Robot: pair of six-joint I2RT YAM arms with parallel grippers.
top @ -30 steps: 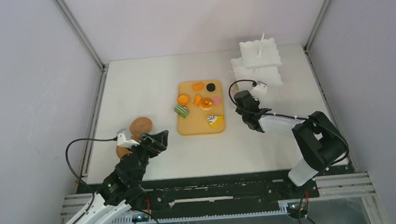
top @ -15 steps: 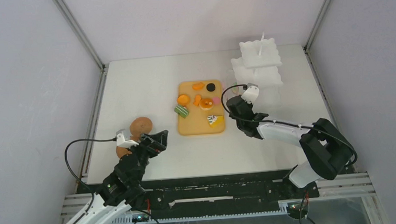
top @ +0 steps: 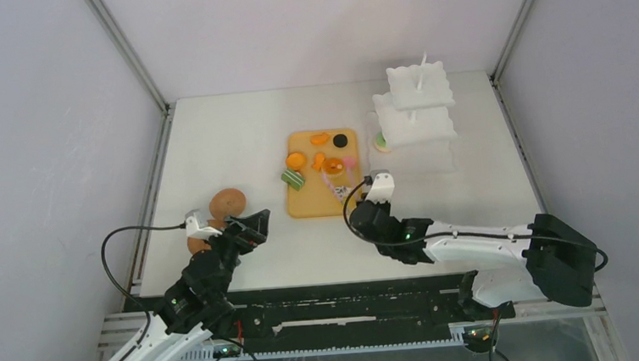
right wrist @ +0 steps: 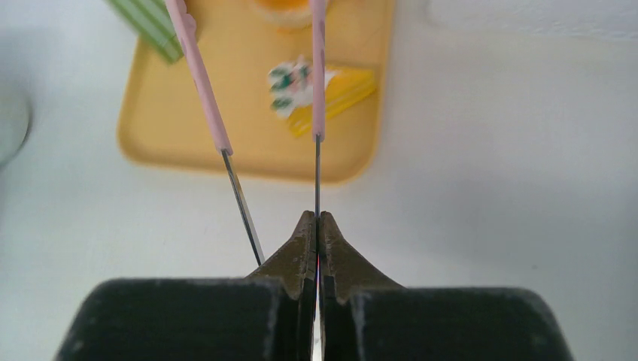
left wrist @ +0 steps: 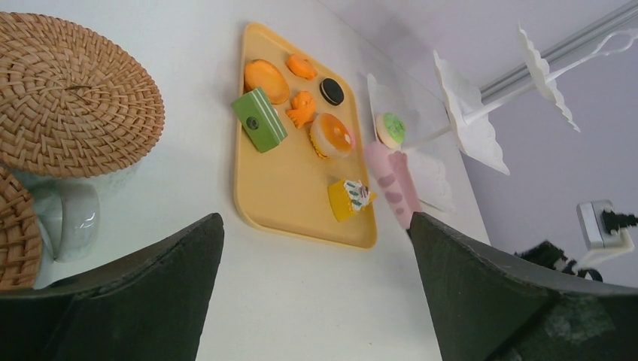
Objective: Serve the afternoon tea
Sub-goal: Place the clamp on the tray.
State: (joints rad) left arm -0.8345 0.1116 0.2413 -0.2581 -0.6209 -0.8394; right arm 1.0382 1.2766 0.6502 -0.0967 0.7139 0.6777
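- The white bench [top: 237, 144] carries everything; both arms reach in from its near edge.
- A white tiered stand [top: 416, 97] with scalloped shelves rises at the far right corner.
- A flat tan board [top: 309, 200] lies around the middle of the bench, its long sides running from near to far.
- The left tool [top: 251, 226] hovers toward the near left corner with its fingers spread wide and nothing between them. It points toward the board.
- The right tool [right wrist: 317, 222] sits just off the board's near right corner, fingers pressed tight together on the tongs.
- Two woven coasters [left wrist: 75, 98] sit close to the left edge of the bench, just beside the left tool. A pale mug [left wrist: 71, 214] shows under the rim of the larger-looking one.
- The thin pink tongs [right wrist: 199, 83] stretch from the right tool out over the board. One metal strip runs into the seam between the fingers; the other passes just to the side of them. The two arms stand apart.
- The yellow wedge [right wrist: 331, 94], with white and green topping, lies at the board's near right corner, under the right-hand tong arm in the right wrist view.
- A green striped block [left wrist: 259, 129] lies by the board's left side, just beside an orange tart [left wrist: 265, 80].
- A glazed orange round [left wrist: 333, 135] rests mid-board, with two small orange pieces [left wrist: 301, 109] near it.
- A black round [left wrist: 332, 91] sits near the board's far right corner.
- The green donut [left wrist: 390, 129] rests on the stand's lowest shelf, at the side facing the board.
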